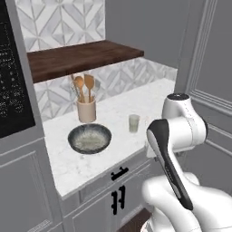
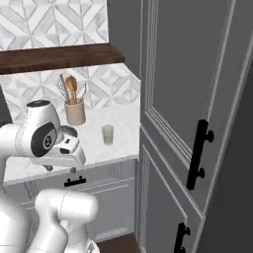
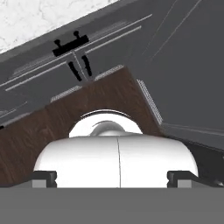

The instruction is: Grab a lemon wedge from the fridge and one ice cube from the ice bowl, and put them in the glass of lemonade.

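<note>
Gripper point(image 3: 112, 177) tips stand wide apart with nothing between them in the hand view, aimed down at dark wood floor and cabinet fronts. Left base view: the ice bowl point(image 1: 89, 138) sits on the counter point(image 1: 72, 165), the glass of lemonade point(image 1: 134, 123) just to its right. Right base view: that glass stands ahead of the folded arm, so the hand must swing up and forward.

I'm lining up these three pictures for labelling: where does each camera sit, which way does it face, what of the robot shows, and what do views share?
Left base view: behind the arm's left, facing the counter with ice bowl; arm lower right.
Right base view: behind its right, facing tall grey panelled doors; arm lower left.
Hand view: on the hand, looking down at cabinet fronts and wood floor.
Both base views share the glass of lemonade and spoon pot.
</note>
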You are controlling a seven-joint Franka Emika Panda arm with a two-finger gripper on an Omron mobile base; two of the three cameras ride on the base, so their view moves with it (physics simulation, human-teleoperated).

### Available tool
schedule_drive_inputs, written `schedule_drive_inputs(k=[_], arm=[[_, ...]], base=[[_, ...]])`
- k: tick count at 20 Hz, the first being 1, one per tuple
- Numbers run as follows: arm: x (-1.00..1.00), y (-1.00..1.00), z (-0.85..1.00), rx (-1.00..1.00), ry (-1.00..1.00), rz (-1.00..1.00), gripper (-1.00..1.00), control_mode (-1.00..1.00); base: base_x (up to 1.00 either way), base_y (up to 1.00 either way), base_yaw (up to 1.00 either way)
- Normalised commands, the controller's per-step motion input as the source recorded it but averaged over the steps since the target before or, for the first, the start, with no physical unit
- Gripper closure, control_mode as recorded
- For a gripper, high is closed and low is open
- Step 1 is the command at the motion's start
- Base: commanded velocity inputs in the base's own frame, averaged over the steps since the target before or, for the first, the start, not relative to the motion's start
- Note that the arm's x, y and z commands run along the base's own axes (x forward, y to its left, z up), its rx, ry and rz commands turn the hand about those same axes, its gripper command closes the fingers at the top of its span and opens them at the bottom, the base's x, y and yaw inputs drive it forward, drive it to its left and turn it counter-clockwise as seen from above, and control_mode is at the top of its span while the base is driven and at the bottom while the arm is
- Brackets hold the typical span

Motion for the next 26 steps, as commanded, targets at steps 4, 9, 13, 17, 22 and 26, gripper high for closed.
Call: schedule_drive_inputs(k=[4, 9, 13, 17, 22, 26], arm=[[0.0, 0.0, 0.0, 0.0, 0.0, 0.0, -1.0, 1.0], [0.0, 0.0, 0.0, 0.0, 0.0, 0.0, -1.0, 1.0], [0.0, 0.0, 0.0, 0.0, 0.0, 0.0, -1.0, 1.0], [0.0, 0.0, 0.0, 0.0, 0.0, 0.0, -1.0, 1.0], [0.0, 0.0, 0.0, 0.0, 0.0, 0.0, -1.0, 1.0], [0.0, 0.0, 0.0, 0.0, 0.0, 0.0, -1.0, 1.0]], base=[[0.0, 0.0, -0.95], [-0.15, 0.0, -0.91], [-0.21, 0.0, -0.87], [-0.24, 0.0, -0.8], [-0.13, -0.21, -0.73], [-0.53, -0.77, -0.23]])
